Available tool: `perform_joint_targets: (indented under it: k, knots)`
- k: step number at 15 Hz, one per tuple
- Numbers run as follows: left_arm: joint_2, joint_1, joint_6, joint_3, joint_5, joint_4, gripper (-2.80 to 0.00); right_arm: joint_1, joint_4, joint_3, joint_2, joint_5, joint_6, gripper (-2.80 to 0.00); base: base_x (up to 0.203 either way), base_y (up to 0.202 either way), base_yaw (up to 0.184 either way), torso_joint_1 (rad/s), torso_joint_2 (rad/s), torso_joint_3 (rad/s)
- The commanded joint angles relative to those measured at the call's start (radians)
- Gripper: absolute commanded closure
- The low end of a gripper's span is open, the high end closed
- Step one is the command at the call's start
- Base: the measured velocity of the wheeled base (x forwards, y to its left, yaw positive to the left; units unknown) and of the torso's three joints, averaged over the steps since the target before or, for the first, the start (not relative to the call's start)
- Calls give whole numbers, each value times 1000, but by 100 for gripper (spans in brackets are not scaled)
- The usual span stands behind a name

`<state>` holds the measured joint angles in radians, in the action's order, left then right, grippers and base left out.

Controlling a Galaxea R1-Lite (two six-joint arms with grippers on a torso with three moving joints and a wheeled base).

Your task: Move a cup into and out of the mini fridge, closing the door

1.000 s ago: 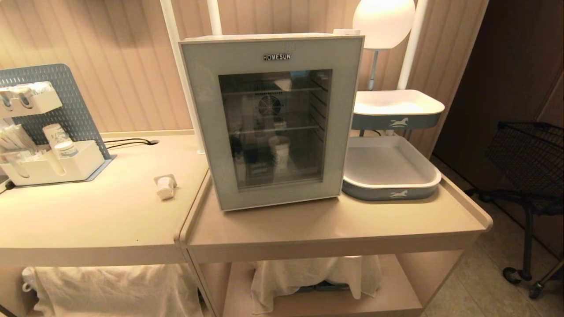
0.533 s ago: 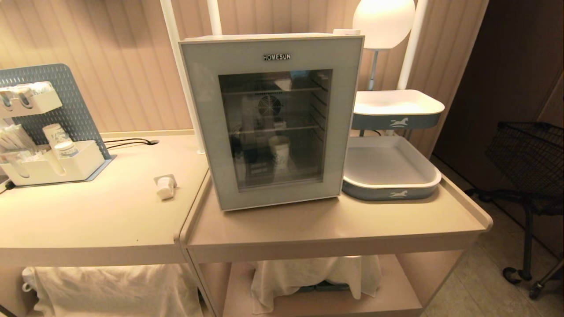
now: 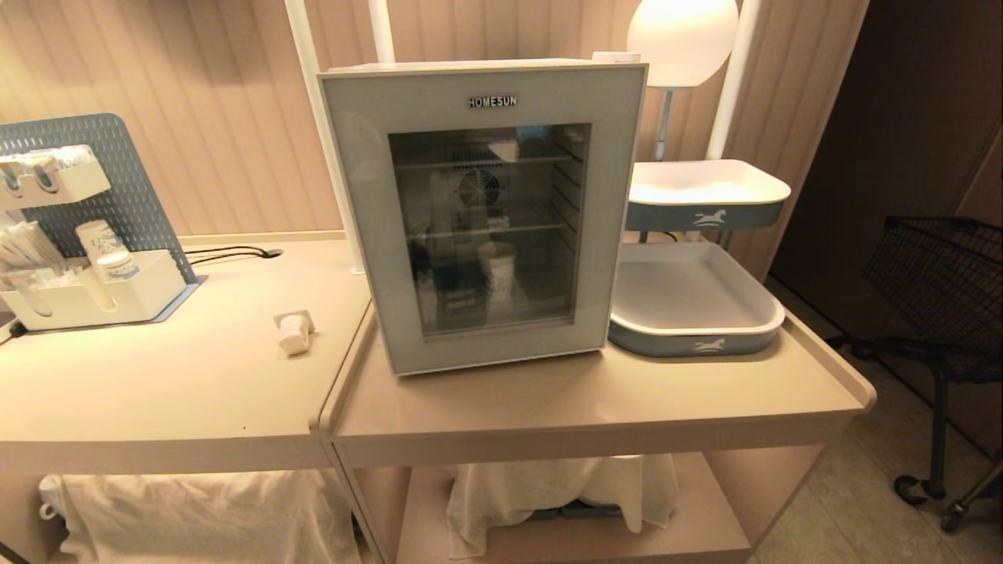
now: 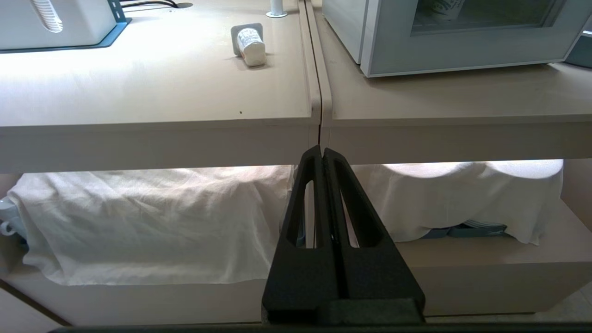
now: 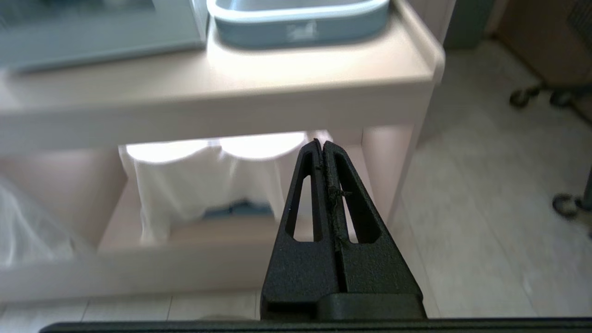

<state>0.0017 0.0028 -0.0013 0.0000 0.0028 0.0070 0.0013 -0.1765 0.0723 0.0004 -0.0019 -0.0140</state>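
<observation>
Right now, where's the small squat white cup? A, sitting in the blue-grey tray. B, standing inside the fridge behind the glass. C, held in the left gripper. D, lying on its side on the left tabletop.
D: the cup lies tipped on its side on the left tabletop, left of the mini fridge; only a taller paper cup stands behind the shut door.

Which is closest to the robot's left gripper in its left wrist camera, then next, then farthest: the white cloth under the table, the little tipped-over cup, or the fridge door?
From the shut left gripper:
1. White cloth, draped on the lower shelf just beyond the fingertips.
2. Cup, lying on its side on the tabletop.
3. Door, shut, on the neighbouring table.
</observation>
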Motion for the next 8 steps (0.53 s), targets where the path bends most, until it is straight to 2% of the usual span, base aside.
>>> perform_joint_targets:
  k: [1, 3, 8]
  knots:
    - [0, 0, -1, 0, 0, 0, 0, 0, 94, -30, -1, -2, -2, 0, 0, 0, 0, 0, 0, 0]
    - [0, 0, 0, 0, 0, -1, 0, 0, 211, -81, 0, -3, 0, 0, 0, 0, 0, 0, 0, 0]
    - [0, 0, 0, 0, 0, -1, 0, 0, 201, -80, 0, -3, -3, 0, 0, 0, 0, 0, 0, 0]
